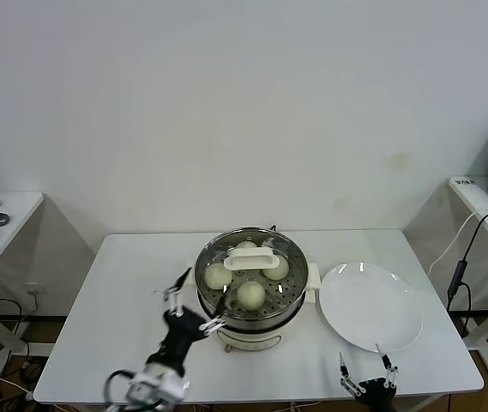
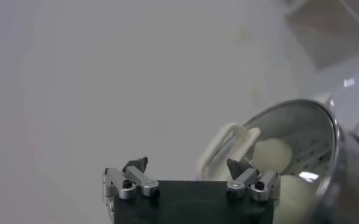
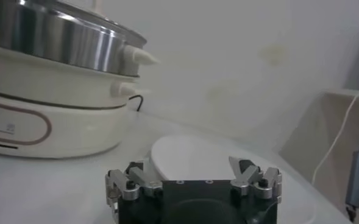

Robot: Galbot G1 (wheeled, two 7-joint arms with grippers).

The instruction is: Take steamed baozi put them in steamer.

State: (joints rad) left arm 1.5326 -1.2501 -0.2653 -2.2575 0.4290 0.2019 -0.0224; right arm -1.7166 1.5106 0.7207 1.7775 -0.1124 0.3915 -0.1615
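Note:
The steamer (image 1: 252, 318) stands at the middle of the table, a shiny steel pot on a cream base. Several cream-white steamed baozi (image 1: 250, 294) lie on its perforated tray. A glass lid with a white handle (image 1: 250, 257) rests over them. My left gripper (image 1: 201, 298) is at the steamer's front-left rim, open and holding nothing. In the left wrist view its fingers (image 2: 136, 164) stand wide apart before the handle (image 2: 228, 143), a baozi (image 2: 270, 155) and the steamer rim (image 2: 334, 131). My right gripper (image 1: 368, 378) waits open near the table's front edge.
An empty white plate (image 1: 370, 306) lies to the right of the steamer, just beyond my right gripper (image 3: 194, 167), and it shows in the right wrist view too (image 3: 191, 152). Side desks (image 1: 3, 215) flank the table (image 1: 115, 292). A cable (image 1: 462, 266) hangs at the right.

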